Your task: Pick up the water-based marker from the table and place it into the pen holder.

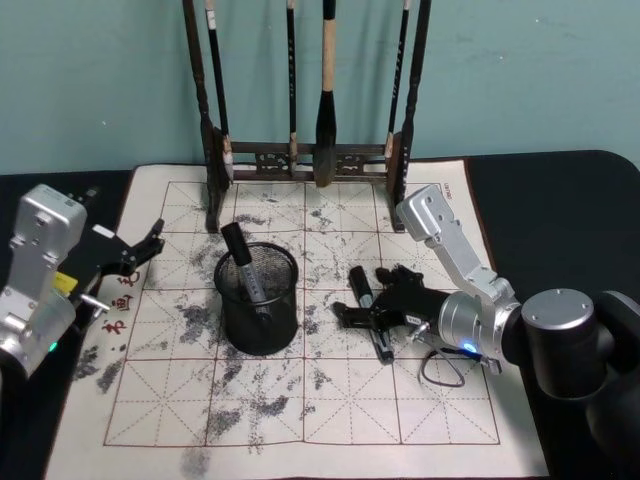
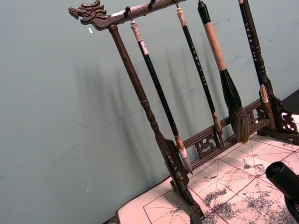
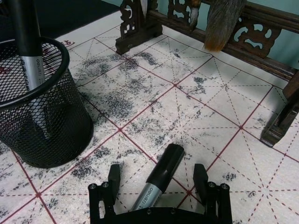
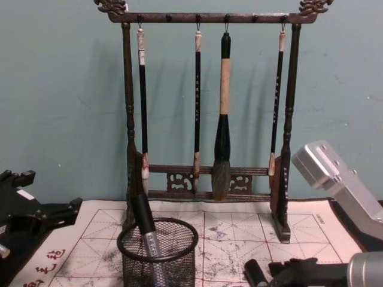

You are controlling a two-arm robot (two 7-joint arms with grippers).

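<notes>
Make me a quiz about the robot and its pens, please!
1. True or false: the pen holder already has a standing marker in it.
2. Where is the loose marker?
A) Lying on the mat between the open fingers of the right hand, which do not touch it
B) Hanging on the brush rack
C) Inside the pen holder
3. How many brushes hang on the brush rack?

Key: 1 true. 2 A. 3 four.
Bonus: the left hand sits by the mat's left edge, away from both markers.
</notes>
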